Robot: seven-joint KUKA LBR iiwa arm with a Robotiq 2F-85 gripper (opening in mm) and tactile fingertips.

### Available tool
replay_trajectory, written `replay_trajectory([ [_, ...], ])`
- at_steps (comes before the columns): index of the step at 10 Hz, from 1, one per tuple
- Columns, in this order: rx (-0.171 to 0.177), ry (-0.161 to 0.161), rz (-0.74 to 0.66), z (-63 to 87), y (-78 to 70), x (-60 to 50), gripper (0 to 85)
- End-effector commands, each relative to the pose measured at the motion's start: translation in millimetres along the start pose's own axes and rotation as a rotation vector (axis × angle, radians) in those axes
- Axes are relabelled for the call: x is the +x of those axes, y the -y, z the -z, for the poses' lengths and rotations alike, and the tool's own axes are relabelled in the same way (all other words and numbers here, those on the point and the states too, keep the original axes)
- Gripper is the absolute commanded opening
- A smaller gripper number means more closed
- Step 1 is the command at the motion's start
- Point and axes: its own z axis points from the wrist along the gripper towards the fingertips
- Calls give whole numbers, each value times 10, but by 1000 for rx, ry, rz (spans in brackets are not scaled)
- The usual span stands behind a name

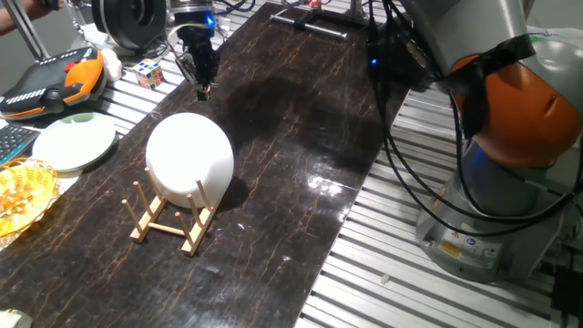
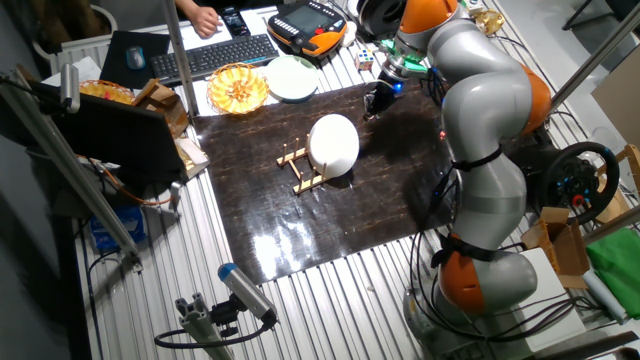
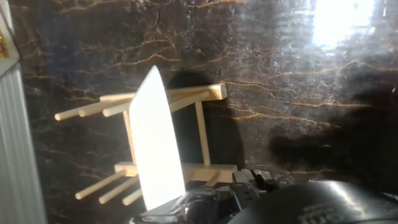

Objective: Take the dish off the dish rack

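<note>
The white dish stands on edge in the light-wood dish rack near the left side of the dark marbled mat. My gripper hangs above the mat beyond the dish, apart from it, fingers drawn together and holding nothing. In the other fixed view the dish leans in the rack and the gripper is up and to its right. In the hand view the dish shows edge-on as a bright sliver across the rack.
A pale green plate and a yellow wicker basket sit left of the mat. A Rubik's cube and an orange teach pendant lie behind them. The arm's base stands at the right.
</note>
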Motion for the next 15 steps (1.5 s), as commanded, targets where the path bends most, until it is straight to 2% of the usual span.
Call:
replay_trajectory([
  [1,-13,-17,-11,-2,4,0,23],
  [3,-14,-29,-23,-2,1,-1,220],
  [5,-6,-28,-4,-6,-34,-17,450],
  [6,-16,-40,0,-3,-78,-33,510],
  [10,-29,-75,-13,-58,-266,-63,520],
  [15,-59,-78,-44,-303,-480,-7,520],
])
